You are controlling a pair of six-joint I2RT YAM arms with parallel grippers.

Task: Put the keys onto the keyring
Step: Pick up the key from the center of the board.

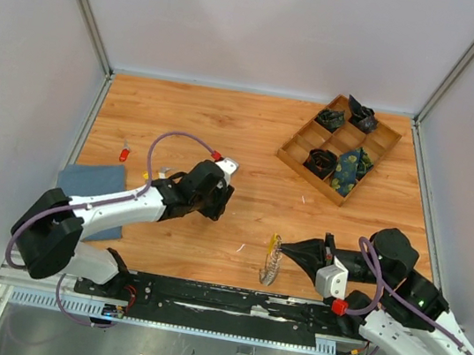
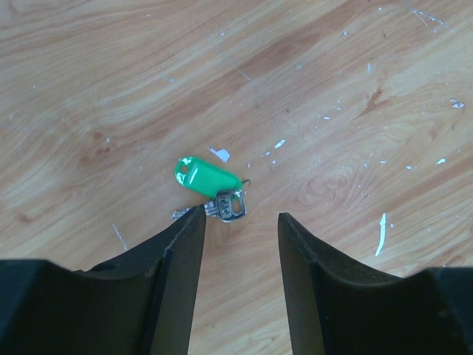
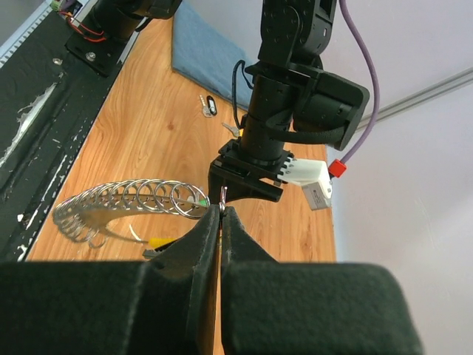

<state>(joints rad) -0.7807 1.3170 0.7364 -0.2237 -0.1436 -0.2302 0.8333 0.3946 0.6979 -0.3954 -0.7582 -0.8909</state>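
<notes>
A small silver key point(image 2: 230, 205) with a green plastic tag point(image 2: 205, 178) lies flat on the wood. My left gripper point(image 2: 240, 217) hovers open just over it, and its left fingertip point(image 2: 194, 219) is right beside the key blade. From above, that gripper point(image 1: 213, 205) hides this key. The keyring point(image 3: 133, 200), a wire loop strung with several small rings and a yellow sleeve point(image 3: 159, 240), hangs from my right gripper point(image 3: 222, 208), which is shut on its wire end. The top view shows the keyring point(image 1: 271, 259) high over the front of the table. A red-headed key point(image 1: 123, 155) lies at the far left.
A wooden compartment tray point(image 1: 308, 180) holding dark fabric bundles sits at the back right. A blue cloth point(image 1: 96, 197) lies at the left edge, under the left arm. A black-headed key point(image 3: 209, 106) rests near the cloth. The black base rail point(image 1: 227, 301) runs along the front.
</notes>
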